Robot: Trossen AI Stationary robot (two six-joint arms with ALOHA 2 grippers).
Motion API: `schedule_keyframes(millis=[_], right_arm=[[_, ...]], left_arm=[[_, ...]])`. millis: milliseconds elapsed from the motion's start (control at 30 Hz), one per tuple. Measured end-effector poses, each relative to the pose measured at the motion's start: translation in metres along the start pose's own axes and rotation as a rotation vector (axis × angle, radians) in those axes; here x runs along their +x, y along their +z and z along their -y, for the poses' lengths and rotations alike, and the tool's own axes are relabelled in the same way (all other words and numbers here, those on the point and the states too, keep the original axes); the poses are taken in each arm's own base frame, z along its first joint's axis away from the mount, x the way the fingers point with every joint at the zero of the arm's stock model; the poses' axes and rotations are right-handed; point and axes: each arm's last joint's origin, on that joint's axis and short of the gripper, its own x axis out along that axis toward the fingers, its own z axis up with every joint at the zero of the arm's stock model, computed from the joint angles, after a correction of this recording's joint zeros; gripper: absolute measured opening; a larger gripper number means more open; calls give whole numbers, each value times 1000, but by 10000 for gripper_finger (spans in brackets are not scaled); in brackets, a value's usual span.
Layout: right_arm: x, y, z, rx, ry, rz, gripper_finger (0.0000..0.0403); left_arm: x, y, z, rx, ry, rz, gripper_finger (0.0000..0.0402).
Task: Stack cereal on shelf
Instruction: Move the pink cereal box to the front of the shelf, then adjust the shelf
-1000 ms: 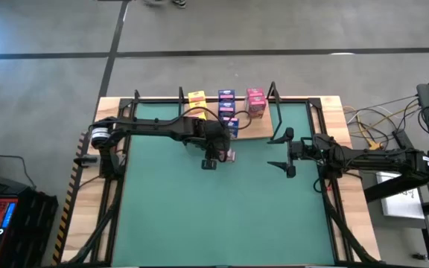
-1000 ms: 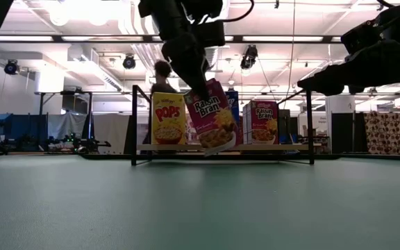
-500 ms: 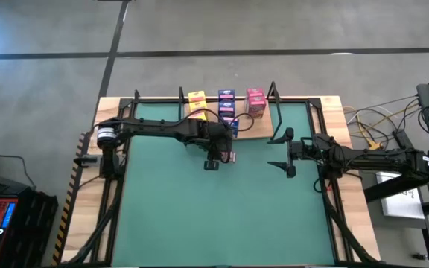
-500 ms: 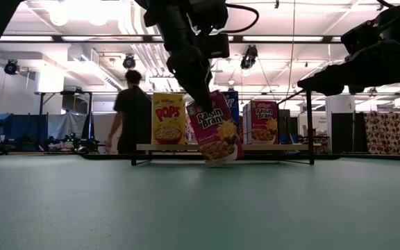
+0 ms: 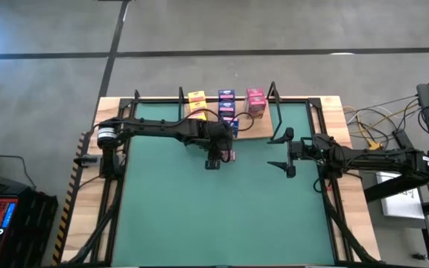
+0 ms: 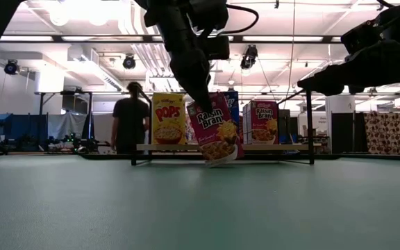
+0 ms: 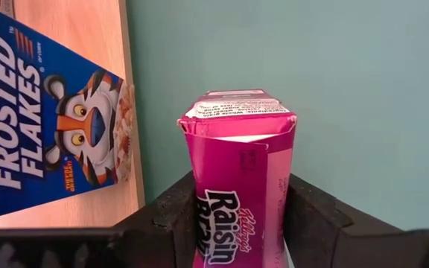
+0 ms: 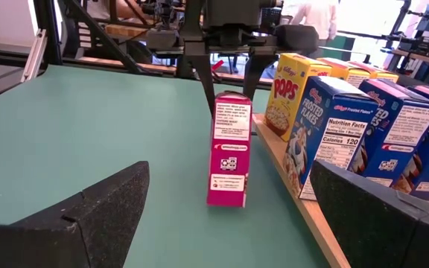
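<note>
- Grip: the left gripper (image 7: 237,223) is closed on the top of a pink Raisin Bran box (image 7: 237,149), one dark finger on each broad face.
- Box: in the low view it sits mid-frame and leans, its lower edge on the green mat (image 5: 222,216), just in front of the shelf (image 8: 311,216) and not on the board.
- Advice: as I judge it, the box needs to be squared upright, lifted clear of the board's edge and set down in the pink row. The jaws should only let go once its base lies flat, since a leaning box is likely to tip.
- Other arm: the right gripper (image 5: 276,152) waits at centre right of the high view, fingers spread wide and holding nothing.
- Count, pink: one in the grip and at least one on the shelf (image 6: 262,121).
- Count, yellow: one Pops box (image 6: 168,118) faces front. More stand behind it, but I cannot tell how many.
- Count, blue: three Frosted Flakes boxes (image 8: 326,141) show at the right of the right wrist view.
</note>
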Motion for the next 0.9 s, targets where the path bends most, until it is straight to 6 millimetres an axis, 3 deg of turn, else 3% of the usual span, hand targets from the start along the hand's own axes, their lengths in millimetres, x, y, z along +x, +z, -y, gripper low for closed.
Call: schedule_keyframes(millis=[433, 900], right_arm=[[0, 0, 0, 0, 0, 0, 361], [0, 0, 0, 0, 0, 0, 361]], left_arm=[[0, -1, -1, 1, 12, -9, 158], [-7, -2, -1, 3, 11, -15, 315]])
